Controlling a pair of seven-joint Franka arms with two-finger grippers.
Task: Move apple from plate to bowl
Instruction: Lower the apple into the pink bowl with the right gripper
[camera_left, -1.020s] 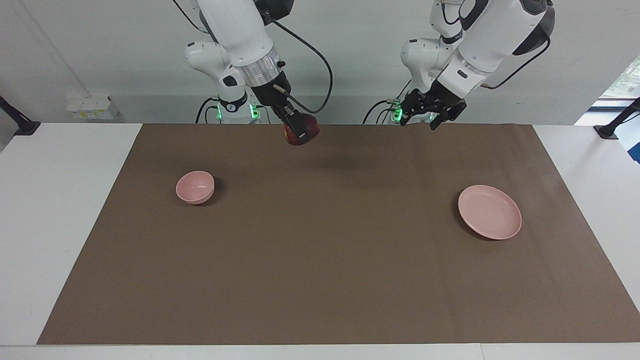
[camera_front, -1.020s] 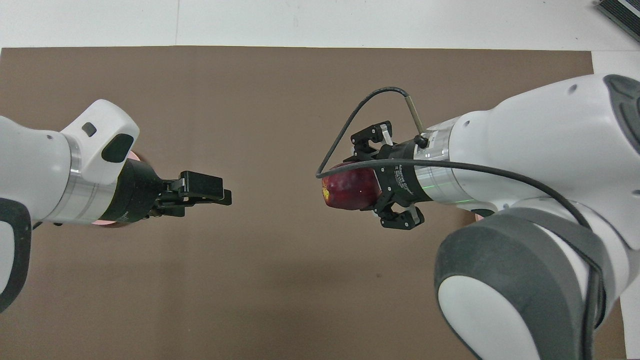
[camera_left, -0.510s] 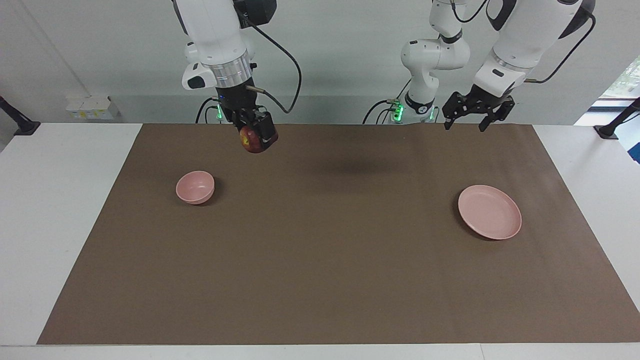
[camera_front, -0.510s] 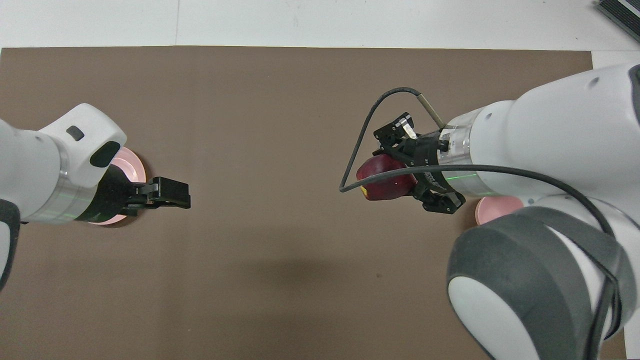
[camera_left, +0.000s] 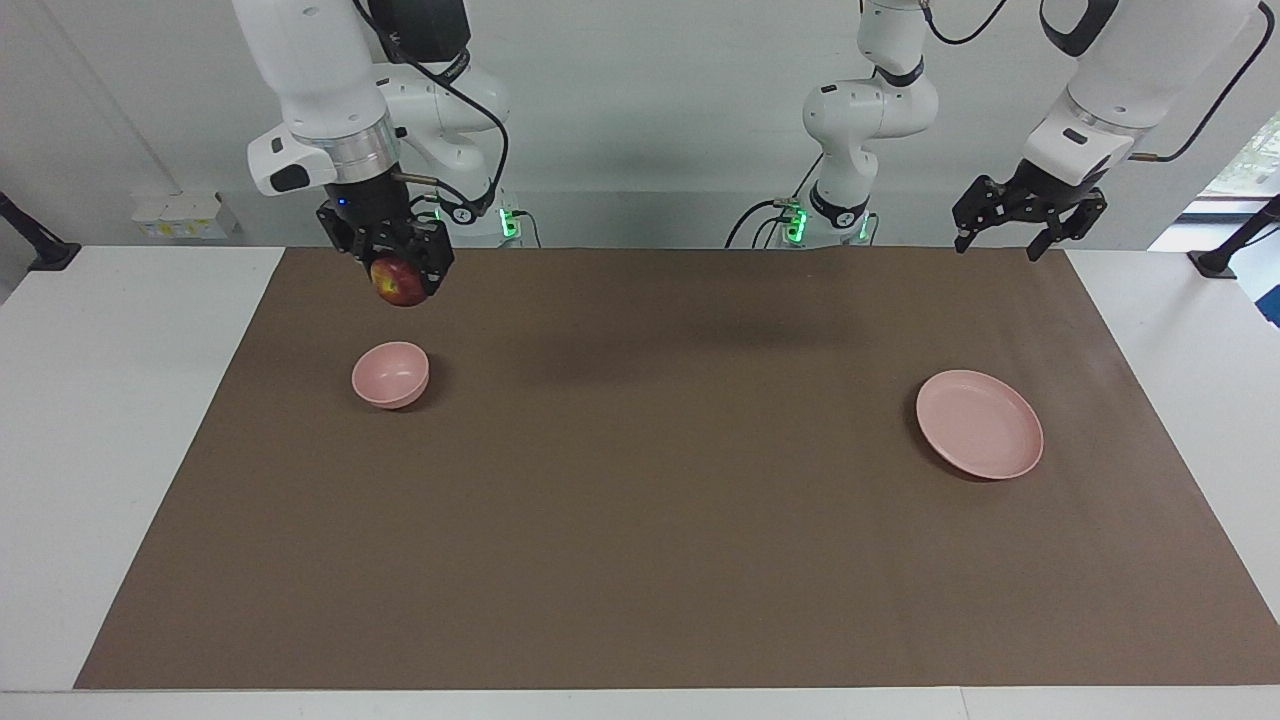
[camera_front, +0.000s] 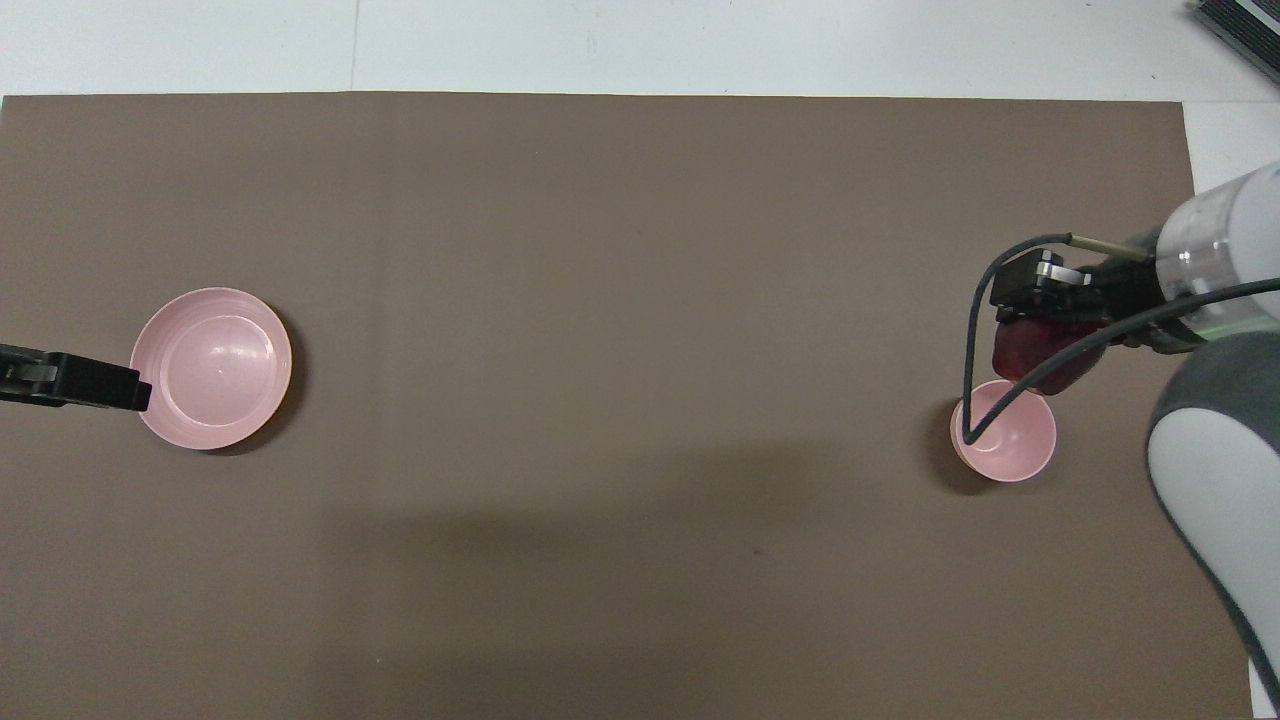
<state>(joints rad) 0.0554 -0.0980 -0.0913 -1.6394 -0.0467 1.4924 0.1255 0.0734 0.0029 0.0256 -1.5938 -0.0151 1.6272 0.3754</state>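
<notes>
Your tabletop (camera_left: 120, 420) is white, with a brown mat (camera_left: 660, 520) covering most of it. Plate (camera_left: 979, 423) sits on the mat toward the left arm's end, nothing on it. Bowl (camera_left: 390, 374) sits on the mat toward the right arm's end, well apart from the plate. Your right tool (camera_left: 398, 266) hangs in the air above the bowl, fingers closed around the apple (camera_left: 398, 282); the apple is clear of the bowl, not touching it. From overhead the apple overlaps the bowl's rim, so it is probably not quite centred over it. Your left tool (camera_left: 1030, 212) is raised above the mat by the plate, fingers spread, holding nothing.
</notes>
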